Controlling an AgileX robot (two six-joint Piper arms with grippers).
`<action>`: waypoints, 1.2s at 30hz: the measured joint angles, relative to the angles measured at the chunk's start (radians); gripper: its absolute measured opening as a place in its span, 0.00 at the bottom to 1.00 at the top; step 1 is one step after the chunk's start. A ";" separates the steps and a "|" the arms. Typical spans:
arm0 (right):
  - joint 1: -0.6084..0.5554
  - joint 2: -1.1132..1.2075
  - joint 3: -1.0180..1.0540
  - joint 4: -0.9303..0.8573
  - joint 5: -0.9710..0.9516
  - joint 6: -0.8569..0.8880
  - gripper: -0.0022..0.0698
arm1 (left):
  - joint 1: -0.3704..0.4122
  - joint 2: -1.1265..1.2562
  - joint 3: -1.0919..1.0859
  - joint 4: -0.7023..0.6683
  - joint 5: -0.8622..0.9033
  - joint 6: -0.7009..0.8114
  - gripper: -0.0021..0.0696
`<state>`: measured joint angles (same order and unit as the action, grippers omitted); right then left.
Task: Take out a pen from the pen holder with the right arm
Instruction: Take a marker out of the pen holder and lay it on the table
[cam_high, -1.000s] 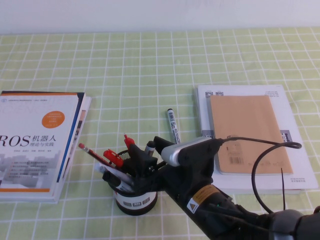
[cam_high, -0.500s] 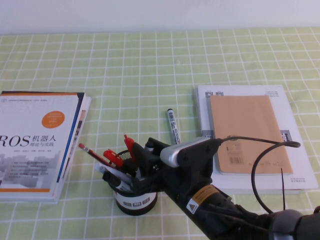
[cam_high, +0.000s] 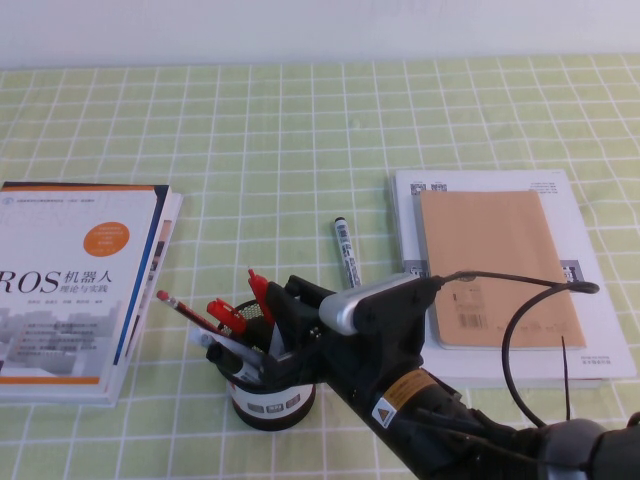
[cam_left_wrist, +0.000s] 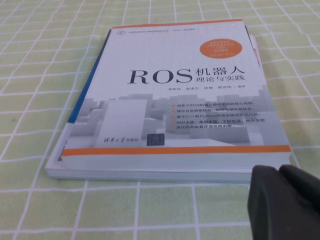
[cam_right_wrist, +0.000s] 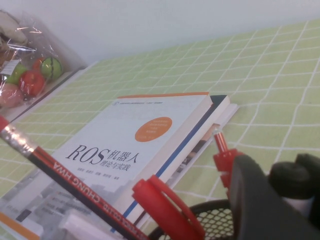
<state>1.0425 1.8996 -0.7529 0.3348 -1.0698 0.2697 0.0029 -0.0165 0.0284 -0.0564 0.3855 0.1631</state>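
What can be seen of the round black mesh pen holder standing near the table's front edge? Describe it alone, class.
The round black mesh pen holder looks like metal wire, with a white label band low on its wall. It stands upright on the green checked cloth, right of the ROS book. A red-and-black pencil, red pens and a pale pen lean out of it. The right gripper reaches into its top; the left gripper hangs by the book, apart from it.

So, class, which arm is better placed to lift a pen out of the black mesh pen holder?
Right. The right gripper is down among the pens in the black mesh pen holder, while the left gripper sits by the white ROS textbook, with the holder nowhere in its wrist view.
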 joint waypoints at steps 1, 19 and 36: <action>0.000 0.000 0.000 0.000 0.000 0.000 0.19 | 0.000 0.000 0.000 0.000 0.000 0.000 0.02; 0.000 -0.251 0.000 -0.002 0.170 -0.146 0.19 | 0.000 0.000 0.000 0.000 0.000 0.000 0.02; -0.134 -0.584 -0.039 0.116 0.650 -0.446 0.19 | 0.000 0.000 0.000 0.000 0.000 0.000 0.02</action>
<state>0.9080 1.3157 -0.7918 0.4508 -0.4195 -0.1765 0.0029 -0.0165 0.0284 -0.0564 0.3855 0.1631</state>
